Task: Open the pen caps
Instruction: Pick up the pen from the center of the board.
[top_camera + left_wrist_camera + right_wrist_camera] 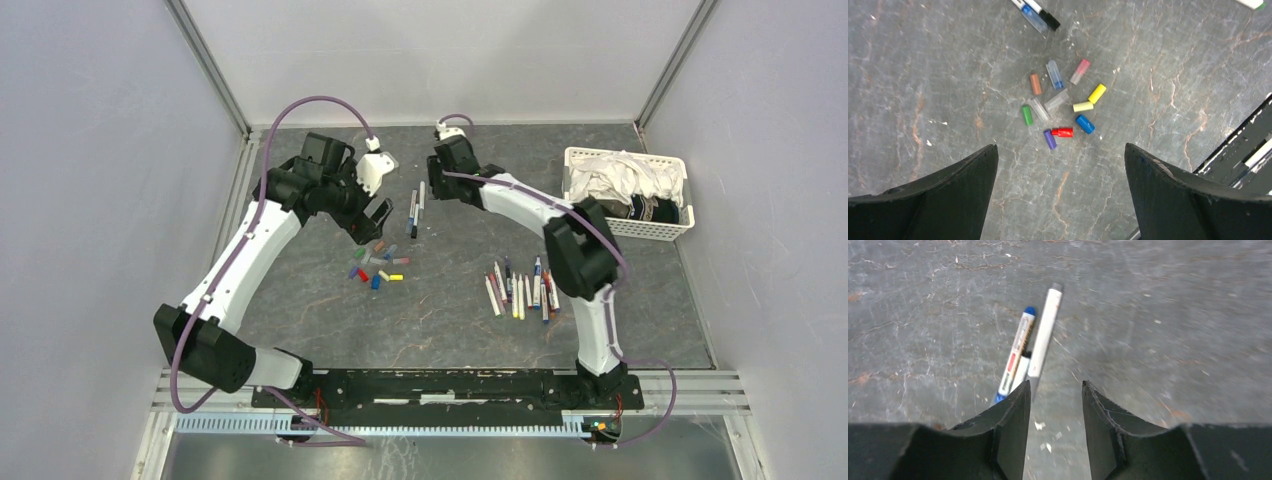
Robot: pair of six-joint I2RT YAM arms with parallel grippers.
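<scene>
Both arms (262,238) are white with black joints (210,350), purple cables (300,103).

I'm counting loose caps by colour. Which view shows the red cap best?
The left wrist view: the red cap lies sharp and unobstructed beside a purple cap. In the top external view the red cap is only a tiny speck. The right wrist view misses it.

Grey table (440,325) holds pen caps (378,268), pens (520,292), a basket (650,229).

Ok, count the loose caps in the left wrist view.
11, clustered on the table. Top: brown, bluish clear, pink. Middle: yellow, pale yellow, two clear, green. Bottom: purple, red, blue. None looks hidden.
</scene>
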